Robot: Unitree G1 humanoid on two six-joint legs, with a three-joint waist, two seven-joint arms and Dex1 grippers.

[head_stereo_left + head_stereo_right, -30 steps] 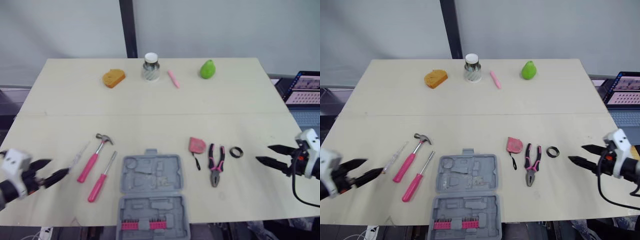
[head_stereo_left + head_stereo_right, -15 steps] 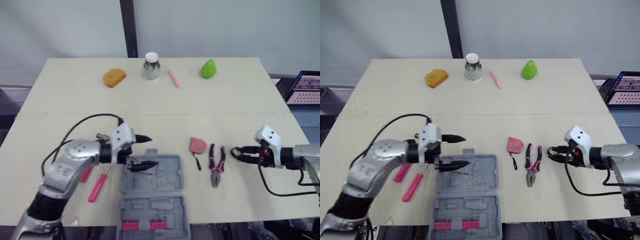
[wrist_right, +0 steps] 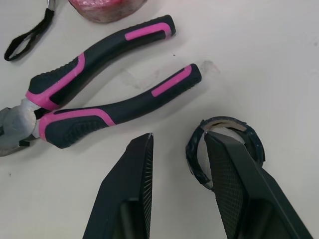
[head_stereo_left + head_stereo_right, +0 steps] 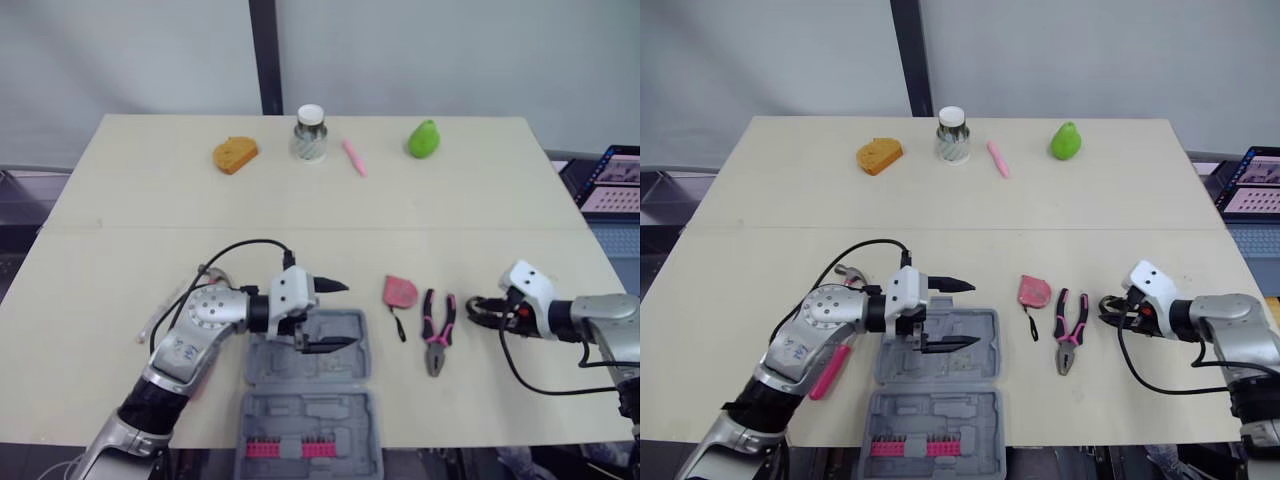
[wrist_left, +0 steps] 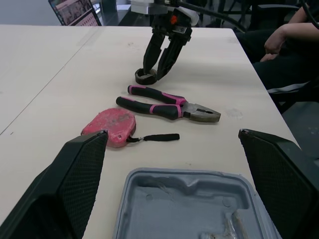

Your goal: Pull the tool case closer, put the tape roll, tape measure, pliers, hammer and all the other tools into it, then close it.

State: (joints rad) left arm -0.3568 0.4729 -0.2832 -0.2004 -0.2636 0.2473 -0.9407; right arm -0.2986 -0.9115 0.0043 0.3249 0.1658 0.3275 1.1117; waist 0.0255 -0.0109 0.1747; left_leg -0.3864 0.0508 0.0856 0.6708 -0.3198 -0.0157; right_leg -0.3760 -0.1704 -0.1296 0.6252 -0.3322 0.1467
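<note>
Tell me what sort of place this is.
Probably a robot test lab: a plain table with pliers and a pear laid out, a laptop beside it, a person seated nearby.

Grey tool case [image 4: 300, 420]; pink-black pliers [image 4: 436, 335]; black tape roll [image 3: 192, 155].

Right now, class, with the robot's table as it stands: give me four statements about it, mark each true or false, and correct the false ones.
1. The tool case lies open. True.
2. The left gripper holds the hammer. False: it is open and empty, over the tool case.
3. The right gripper has one finger inside the tape roll. True.
4. The pliers are in the case. False: they lie on the table beside the tape measure.
</note>
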